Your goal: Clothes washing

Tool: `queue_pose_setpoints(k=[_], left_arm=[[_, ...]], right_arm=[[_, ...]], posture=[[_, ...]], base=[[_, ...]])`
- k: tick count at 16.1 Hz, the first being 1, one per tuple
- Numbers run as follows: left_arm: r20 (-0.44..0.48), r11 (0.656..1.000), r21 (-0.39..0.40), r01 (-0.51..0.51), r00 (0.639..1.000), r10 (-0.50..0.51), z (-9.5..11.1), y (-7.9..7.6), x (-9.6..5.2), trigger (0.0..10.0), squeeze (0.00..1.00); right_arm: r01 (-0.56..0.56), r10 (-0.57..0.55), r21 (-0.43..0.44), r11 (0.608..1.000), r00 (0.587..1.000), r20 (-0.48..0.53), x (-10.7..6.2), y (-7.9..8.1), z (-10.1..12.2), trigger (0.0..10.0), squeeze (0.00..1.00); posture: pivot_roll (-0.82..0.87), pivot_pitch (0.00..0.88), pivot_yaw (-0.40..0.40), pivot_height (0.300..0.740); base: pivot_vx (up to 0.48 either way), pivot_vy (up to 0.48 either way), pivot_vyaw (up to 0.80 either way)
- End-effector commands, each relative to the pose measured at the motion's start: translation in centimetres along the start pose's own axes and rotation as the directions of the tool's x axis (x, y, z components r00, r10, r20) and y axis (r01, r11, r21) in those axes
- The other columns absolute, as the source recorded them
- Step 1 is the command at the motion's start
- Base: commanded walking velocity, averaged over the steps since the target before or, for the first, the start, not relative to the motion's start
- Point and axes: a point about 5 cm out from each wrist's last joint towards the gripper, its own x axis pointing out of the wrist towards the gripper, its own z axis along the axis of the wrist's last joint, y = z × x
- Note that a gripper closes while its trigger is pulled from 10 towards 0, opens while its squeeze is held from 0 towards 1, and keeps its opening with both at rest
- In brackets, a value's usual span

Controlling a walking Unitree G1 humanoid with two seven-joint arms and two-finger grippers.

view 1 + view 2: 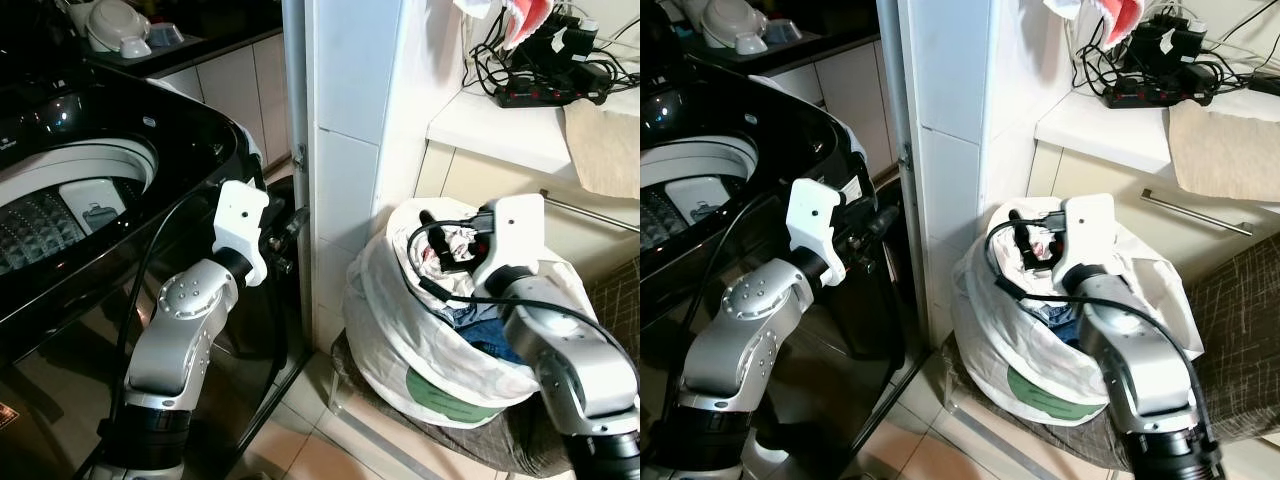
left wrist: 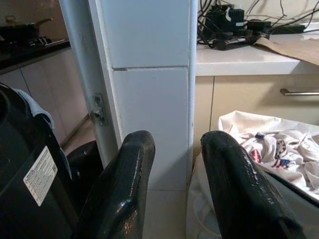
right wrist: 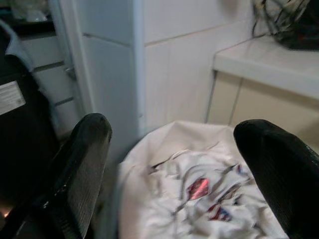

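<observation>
Washer: black washing machine [image 1: 110, 190] stands on the robot's left, lid up, its drum [image 1: 60, 215] visible from above.
Pillar: white tiled pillar [image 1: 345, 120] stands between the machine and the bag.
Tabletop: white tabletop [image 1: 500, 125] behind the bag carries a power strip [image 1: 545, 95] with tangled cables.
Bag: white laundry bag [image 1: 420, 340] sits on a dark seat [image 1: 520, 445], mouth open, with clothes [image 3: 199, 194] inside.
Right pincer [image 3: 174, 174]: fingers spread wide, holding nothing, just above the clothes.
Left pincer [image 2: 174, 179]: fingers apart, holding nothing, beside the machine, pointing at the pillar.
</observation>
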Motion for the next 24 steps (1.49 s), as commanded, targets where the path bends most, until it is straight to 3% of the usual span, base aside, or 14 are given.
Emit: queue_pose_setpoints(k=[1, 10, 12, 13, 14, 21, 24], left_arm=[[0.007, 1.000, 0.006, -0.017, 1.000, 0.017, 0.2, 0.0, 0.0, 10.0, 0.00], [0.007, 1.000, -0.003, -0.005, 1.000, 0.005, 0.6, 0.0, 0.1, 10.0, 0.00], [0.006, 1.000, 0.001, -0.004, 1.000, 0.004, 0.6, 0.0, 0.1, 10.0, 0.00], [0.000, 1.000, 0.003, -0.006, 1.000, 0.006, 0.6, 0.1, 0.0, 10.0, 0.00], [0.003, 1.000, -0.001, -0.008, 1.000, 0.008, 0.5, 0.1, -0.2, 10.0, 0.00], [-0.028, 1.000, 0.024, -0.002, 1.000, 0.003, 0.0, 0.4, -0.3, 10.0, 0.00], [-0.025, 1.000, 0.019, 0.016, 1.000, -0.016, 0.0, 0.1, -0.4, 10.0, 0.00]], right_arm=[[-0.013, 0.013, -0.003, 1.000, 1.000, -0.010, -0.3, 0.2, 0.2, 10.0, 0.00], [-0.027, 0.030, 0.060, 0.998, 0.999, -0.044, -1.1, 1.1, -0.2, 10.0, 0.00], [-0.099, 0.097, -0.021, 0.995, 0.993, -0.071, -1.3, 1.8, -0.4, 10.0, 0.00], [-0.107, 0.107, 0.002, 0.994, 0.992, -0.066, -1.4, 2.0, -0.5, 10.0, 0.00], [-0.098, 0.103, 0.061, 0.993, 0.992, -0.074, -1.5, 2.1, -0.6, 10.0, 0.00], [-0.104, 0.106, 0.023, 0.994, 0.987, -0.120, -1.8, 1.8, -1.2, 10.0, 0.00], [-0.100, 0.102, 0.021, 0.995, 0.988, -0.116, -1.9, 1.8, -1.1, 10.0, 0.00]], posture=[[-0.10, 0.000, 0.026, 0.740], [-0.10, 0.000, 0.039, 0.740], [-0.10, 0.000, 0.041, 0.740], [-0.10, 0.000, 0.041, 0.740], [-0.10, 0.000, 0.039, 0.740], [-0.10, 0.000, 0.040, 0.740], [-0.10, 0.000, 0.043, 0.740]], base=[[0.274, 0.000, 0.00], [0.324, 0.000, -0.09], [0.362, 0.000, 0.80], [0.341, 0.000, 0.80], [0.000, 0.000, 0.00], [0.000, 0.000, 0.00], [0.000, 0.356, 0.00]])
